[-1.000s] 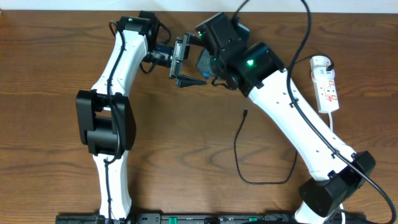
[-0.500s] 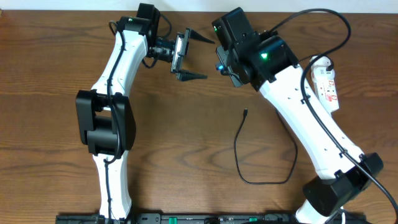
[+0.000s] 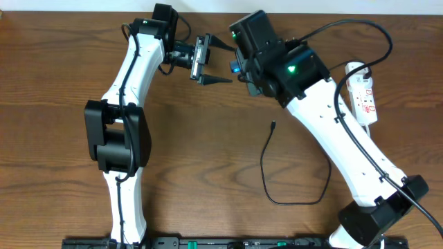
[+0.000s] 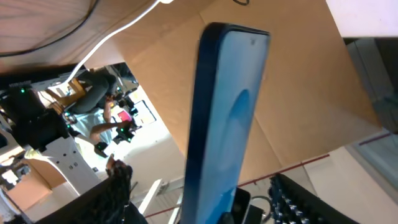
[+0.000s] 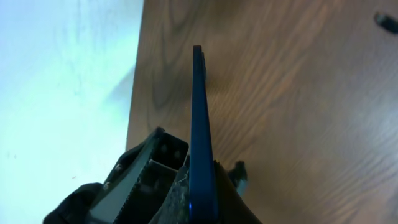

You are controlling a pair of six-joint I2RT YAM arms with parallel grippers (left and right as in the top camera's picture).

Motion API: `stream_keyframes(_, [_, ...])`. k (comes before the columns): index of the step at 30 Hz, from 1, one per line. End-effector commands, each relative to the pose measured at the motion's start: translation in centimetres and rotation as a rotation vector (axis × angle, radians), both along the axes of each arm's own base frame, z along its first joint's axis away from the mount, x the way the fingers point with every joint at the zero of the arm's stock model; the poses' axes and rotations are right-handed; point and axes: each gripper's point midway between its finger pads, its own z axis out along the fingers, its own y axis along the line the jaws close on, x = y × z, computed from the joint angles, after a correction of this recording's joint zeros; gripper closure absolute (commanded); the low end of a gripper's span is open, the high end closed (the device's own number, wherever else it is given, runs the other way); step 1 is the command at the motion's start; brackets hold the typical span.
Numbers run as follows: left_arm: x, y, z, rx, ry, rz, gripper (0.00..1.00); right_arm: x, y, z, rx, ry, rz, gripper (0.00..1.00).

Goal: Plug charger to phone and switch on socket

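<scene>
The phone, slim with a blue face, is held off the table at the back, edge-on in the right wrist view. My right gripper is shut on its lower end. My left gripper is open, with one finger on each side of the phone and not touching it. The charger's thin black cable lies looped on the table, its plug tip pointing to the back. The white socket with red markings lies at the right.
The socket's black cord curves off its far end. A black arm cable arcs above the right arm. The table's back edge runs close behind both grippers.
My right gripper swung away to the right with the phone, then came back left between the left gripper's fingers. My left gripper shifted slightly toward the back edge.
</scene>
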Motion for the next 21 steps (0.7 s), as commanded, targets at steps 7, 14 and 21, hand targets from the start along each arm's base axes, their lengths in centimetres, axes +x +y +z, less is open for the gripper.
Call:
stream_keyframes(7, [-0.5,0.1,2.1,-0.048,0.010,-0.002,0.38,-0.4,0.4,2.6,0.075,-0.074,-0.101,0.99])
stream_keyframes(14, [-0.5,0.1,2.3,-0.060,0.015,-0.004,0.62,-0.7,0.9,2.5,0.087,-0.070,-0.105,0.97])
stream_keyframes(21, [-0.5,0.1,2.3,-0.060,0.019,-0.003,0.64,-0.7,1.4,2.0,0.083,-0.059,-0.095,0.98])
